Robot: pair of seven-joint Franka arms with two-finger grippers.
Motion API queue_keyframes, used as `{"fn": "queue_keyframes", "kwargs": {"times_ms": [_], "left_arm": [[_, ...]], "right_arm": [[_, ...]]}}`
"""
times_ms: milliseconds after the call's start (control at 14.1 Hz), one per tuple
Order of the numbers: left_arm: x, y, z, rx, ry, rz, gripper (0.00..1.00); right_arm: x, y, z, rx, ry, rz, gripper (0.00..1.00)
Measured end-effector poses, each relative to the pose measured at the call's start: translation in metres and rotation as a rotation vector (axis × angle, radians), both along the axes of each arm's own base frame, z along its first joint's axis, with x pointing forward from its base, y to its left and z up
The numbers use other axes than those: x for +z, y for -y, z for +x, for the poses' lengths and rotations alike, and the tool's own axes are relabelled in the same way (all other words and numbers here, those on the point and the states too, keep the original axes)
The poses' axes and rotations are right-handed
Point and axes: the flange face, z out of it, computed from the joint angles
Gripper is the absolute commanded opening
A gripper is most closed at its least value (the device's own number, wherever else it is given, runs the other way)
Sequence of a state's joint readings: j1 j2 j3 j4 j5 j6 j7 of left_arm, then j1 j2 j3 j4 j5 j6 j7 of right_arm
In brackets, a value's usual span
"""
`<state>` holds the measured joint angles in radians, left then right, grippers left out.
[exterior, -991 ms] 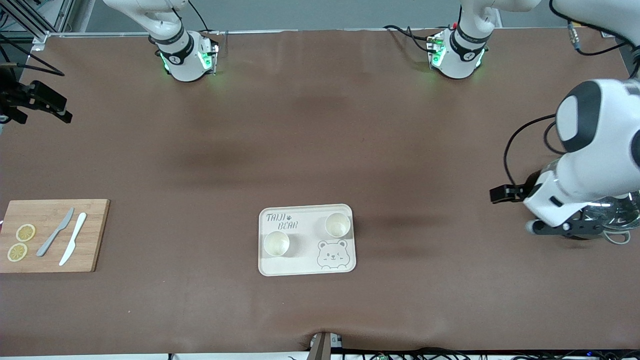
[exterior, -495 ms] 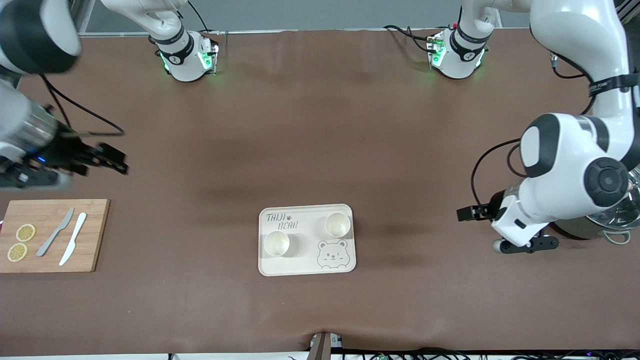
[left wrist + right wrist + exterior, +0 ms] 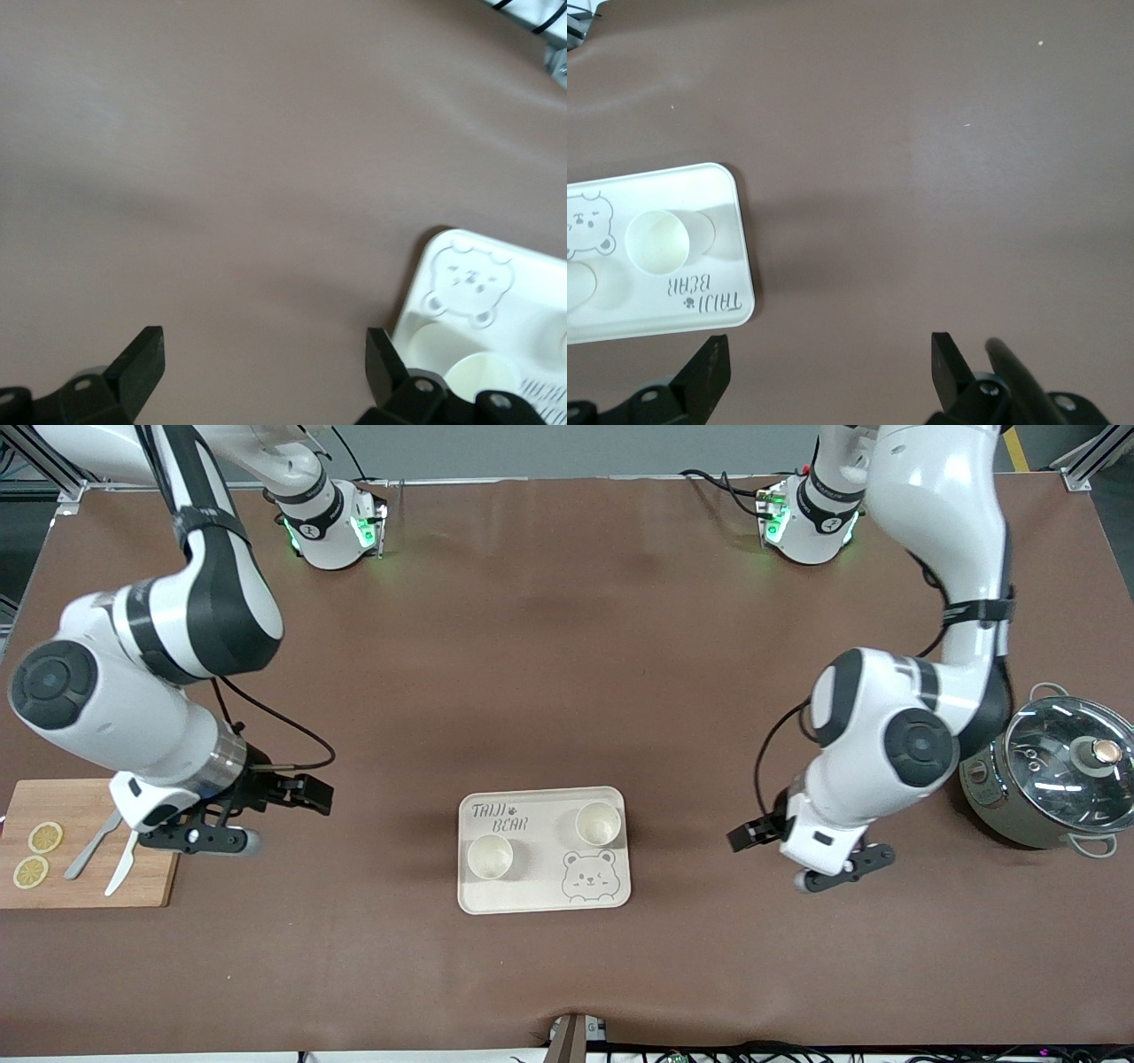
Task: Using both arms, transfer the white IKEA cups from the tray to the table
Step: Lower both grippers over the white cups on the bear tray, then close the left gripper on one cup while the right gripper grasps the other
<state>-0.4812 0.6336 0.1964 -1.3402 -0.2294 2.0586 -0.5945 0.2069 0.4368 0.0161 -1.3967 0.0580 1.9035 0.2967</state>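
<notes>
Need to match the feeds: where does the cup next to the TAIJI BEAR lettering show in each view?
Front view: the cup stands on the tray, just below the lettering, toward the right arm's end.
Left wrist view: only a sliver of it shows at the right edge.
Right wrist view: the same cup stands right above the upside-down lettering.
Shared landmark: the bear face.

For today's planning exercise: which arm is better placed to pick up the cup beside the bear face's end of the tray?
Left. The open left gripper hangs over the table at that end of the tray, closest to that cup; the open right gripper is by the cutting board.
</notes>
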Motion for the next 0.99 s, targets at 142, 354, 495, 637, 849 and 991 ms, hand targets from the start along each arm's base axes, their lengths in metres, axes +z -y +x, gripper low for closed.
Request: {"fn": "queue_keyframes", "kwargs": {"times_ms": [142, 354, 495, 637, 849, 991], "left_arm": [[-0.018, 0.031, -0.006, 0.024, 0.011, -0.003, 1.0], [-0.039, 0.072, -0.017, 0.05, 0.025, -0.006, 1.0], [-0.052, 0.097, -0.025, 0.075, 0.043, -0.011, 1.0], [-0.064, 0.12, -0.035, 0.092, 0.047, -0.011, 1.0], [-0.08, 0.151, -0.049, 0.106, 0.046, 0.008, 1.0], [-0.091, 0.168, -0.059, 0.104, 0.042, 0.02, 1.0]], "right_arm": [[-0.016, -0.02, 0.005, -0.033, 0.02, 0.009, 1.0], [-0.04, -0.05, 0.006, -0.057, 0.023, 0.016, 1.0], [-0.061, -0.062, 0.009, -0.052, 0.027, 0.018, 1.0], [-0.081, -0.074, 0.011, -0.051, 0.028, 0.019, 1.0], [-0.107, -0.093, 0.012, -0.051, 0.042, 0.027, 1.0], [-0.121, -0.107, 0.012, -0.043, 0.058, 0.033, 1.0]]}}
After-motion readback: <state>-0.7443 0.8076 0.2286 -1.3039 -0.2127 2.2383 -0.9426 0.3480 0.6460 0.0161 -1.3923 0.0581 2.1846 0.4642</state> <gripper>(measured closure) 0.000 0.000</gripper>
